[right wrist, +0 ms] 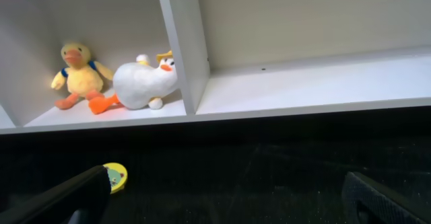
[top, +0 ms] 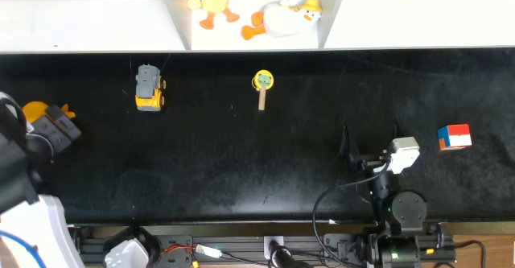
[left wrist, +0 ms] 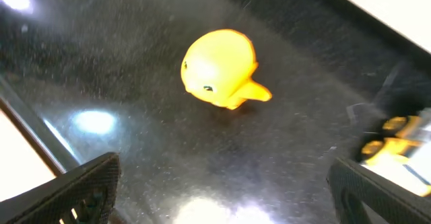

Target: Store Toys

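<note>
A small yellow duck toy (left wrist: 219, 68) lies on the black table, seen at the far left edge (top: 36, 109) from above. My left gripper (top: 63, 126) hangs well above it, open, with nothing between its fingers (left wrist: 87, 187). A grey and yellow toy truck (top: 150, 87) stands on the table further right and appears past the duck (left wrist: 397, 143). A round yellow-green toy on a stick (top: 262, 84) lies mid-table. A red, blue and white cube (top: 454, 137) sits at the right. My right gripper (top: 370, 146) is open and empty, facing the shelf.
A white shelf (top: 257, 44) runs along the back edge. Its middle compartment holds a yellow plush duck (right wrist: 75, 76) and a white plush duck (right wrist: 141, 83). The compartment to its right (right wrist: 323, 83) is bare. The stick toy (right wrist: 114, 177) lies to the left of the right gripper.
</note>
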Robot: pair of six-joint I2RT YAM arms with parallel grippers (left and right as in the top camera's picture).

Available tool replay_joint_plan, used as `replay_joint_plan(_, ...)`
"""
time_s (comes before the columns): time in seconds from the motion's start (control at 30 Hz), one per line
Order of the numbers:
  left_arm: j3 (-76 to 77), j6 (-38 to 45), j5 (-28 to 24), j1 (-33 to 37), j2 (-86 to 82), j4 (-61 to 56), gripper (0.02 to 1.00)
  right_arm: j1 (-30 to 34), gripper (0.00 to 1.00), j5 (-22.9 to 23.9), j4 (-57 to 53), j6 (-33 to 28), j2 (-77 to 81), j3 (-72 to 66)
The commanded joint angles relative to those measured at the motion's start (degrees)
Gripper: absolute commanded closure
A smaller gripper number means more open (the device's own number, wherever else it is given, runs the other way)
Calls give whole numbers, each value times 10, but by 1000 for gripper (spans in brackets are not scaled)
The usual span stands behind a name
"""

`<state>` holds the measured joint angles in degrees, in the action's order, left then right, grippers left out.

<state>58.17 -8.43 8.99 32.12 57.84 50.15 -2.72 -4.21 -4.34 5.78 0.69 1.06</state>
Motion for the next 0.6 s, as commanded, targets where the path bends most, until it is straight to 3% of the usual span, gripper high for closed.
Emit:
replay_joint_plan(0.03, 14, -3, 16, 30, 48, -22, 20, -3, 5, 2, 2, 3, -4, -8)
replay_joint_plan(0.2, 14, 47, 9, 52, 97, -68, 23, -3, 5, 2, 3, 2, -4, -8)
replay_joint_plan(0.37, 14, 104, -36, 53, 145, -96, 20, -3, 7, 2, 2, 2, -4, -8)
replay_joint_plan(0.6, 14, 136, -34, 57, 178, -95, 20, -3, 7, 2, 2, 2, -4, -8)
